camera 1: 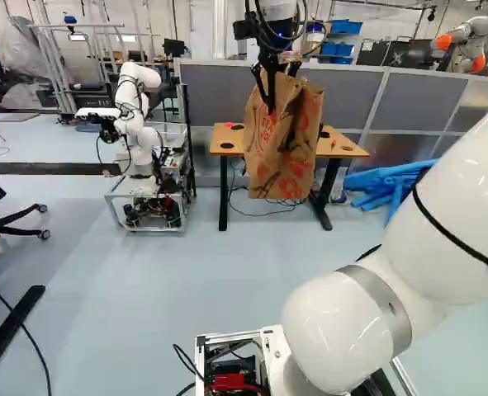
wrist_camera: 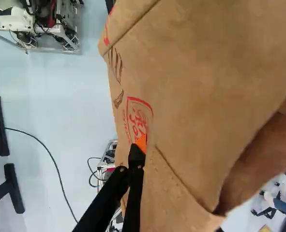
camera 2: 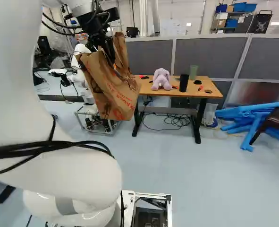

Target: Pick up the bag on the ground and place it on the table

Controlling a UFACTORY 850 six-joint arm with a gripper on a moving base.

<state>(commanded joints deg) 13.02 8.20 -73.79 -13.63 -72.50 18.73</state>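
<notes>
Your tool point(camera 1: 270, 102) is closed on the brown paper bag point(camera 1: 264, 153), which hangs beneath it, bearing red lettering and a red emblem point(wrist_camera: 138, 112). Ahead of the tool, beyond the bag, runs the near edge of the wooden surface point(camera 2: 201, 92).

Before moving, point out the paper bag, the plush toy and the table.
Paper bag point(camera 1: 264, 148): left base view, printed side.
Plush toy point(camera 2: 161, 82): right base view, its body.
Table point(camera 2: 174, 93): right base view, bare tabletop.
</notes>
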